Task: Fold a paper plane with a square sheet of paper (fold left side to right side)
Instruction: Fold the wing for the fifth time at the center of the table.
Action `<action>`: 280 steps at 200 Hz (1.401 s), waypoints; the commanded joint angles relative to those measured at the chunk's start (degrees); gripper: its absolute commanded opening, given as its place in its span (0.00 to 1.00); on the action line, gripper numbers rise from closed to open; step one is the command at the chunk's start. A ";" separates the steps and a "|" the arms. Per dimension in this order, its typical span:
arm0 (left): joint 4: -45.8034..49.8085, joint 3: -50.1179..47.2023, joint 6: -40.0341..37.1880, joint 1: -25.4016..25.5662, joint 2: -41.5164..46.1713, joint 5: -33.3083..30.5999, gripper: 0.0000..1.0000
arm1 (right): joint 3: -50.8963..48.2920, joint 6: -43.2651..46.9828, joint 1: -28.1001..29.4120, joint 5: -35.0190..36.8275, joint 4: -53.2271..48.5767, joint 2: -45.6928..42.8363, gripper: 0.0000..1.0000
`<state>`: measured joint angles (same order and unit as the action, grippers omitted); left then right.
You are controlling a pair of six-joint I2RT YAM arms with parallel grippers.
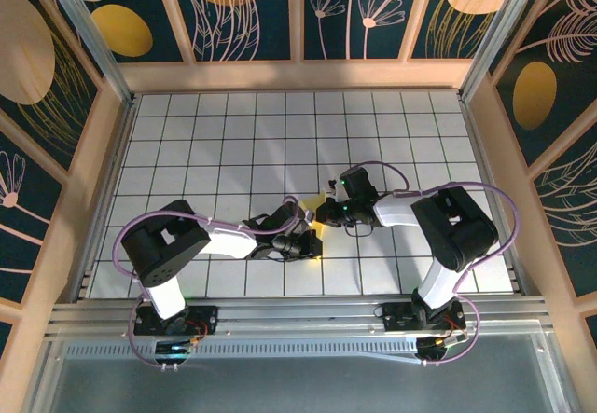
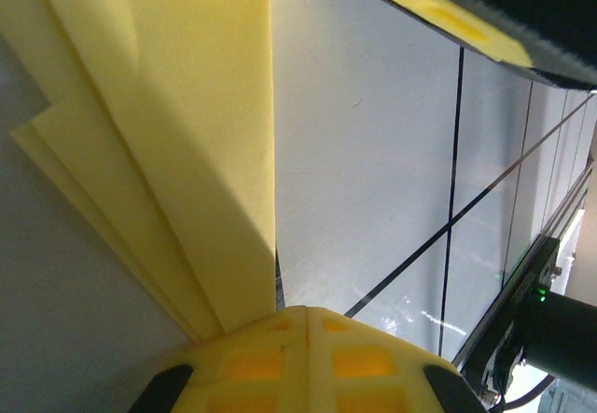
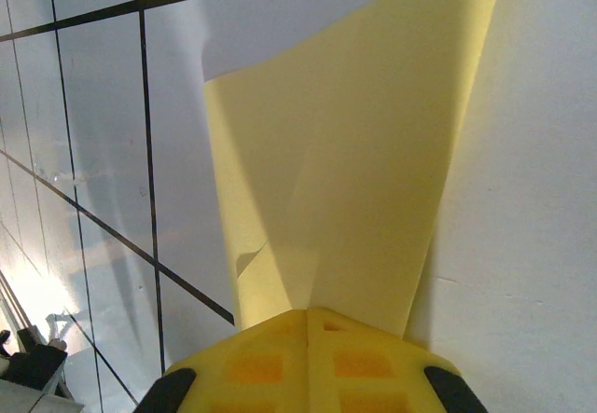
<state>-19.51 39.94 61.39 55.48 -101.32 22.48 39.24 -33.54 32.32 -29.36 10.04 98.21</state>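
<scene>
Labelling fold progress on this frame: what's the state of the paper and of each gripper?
yellow paper: folded into stacked layers, creased.
left gripper: shut, tips against the paper; pinching or pressing unclear.
right gripper: shut, tips against the paper; pinching or pressing unclear.

From above, the yellow paper (image 1: 306, 213) lies mostly hidden beneath the left tool (image 1: 303, 243) and right tool (image 1: 331, 213); its shape cannot be told. Both wrist views crop its edges.
</scene>
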 commanded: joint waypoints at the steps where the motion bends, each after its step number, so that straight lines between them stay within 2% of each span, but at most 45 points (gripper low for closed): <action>1: 2.05 -1.13 0.53 0.73 -1.10 0.40 0.00 | -1.35 0.34 1.09 5.19 -8.04 3.57 0.00; 89: 4.73 -2.40 -0.17 3.78 -0.38 -0.55 0.00 | -1.25 0.58 1.09 5.95 -8.94 3.56 0.00; 174: 1.52 -6.26 -0.75 4.27 2.79 0.34 0.00 | -0.82 0.76 1.08 6.33 -9.68 3.50 0.00; 244: 1.11 -8.59 -1.99 4.11 13.78 -1.96 0.00 | -0.84 0.76 1.11 6.25 -9.63 3.37 0.00; 280: 3.06 -5.96 -2.72 1.47 15.38 -2.63 0.00 | -0.58 0.76 1.08 6.16 -9.60 3.33 0.00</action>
<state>-18.79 31.70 60.16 58.78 -86.43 20.43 39.94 -33.52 32.77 -29.36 8.49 98.32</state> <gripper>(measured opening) 0.054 0.052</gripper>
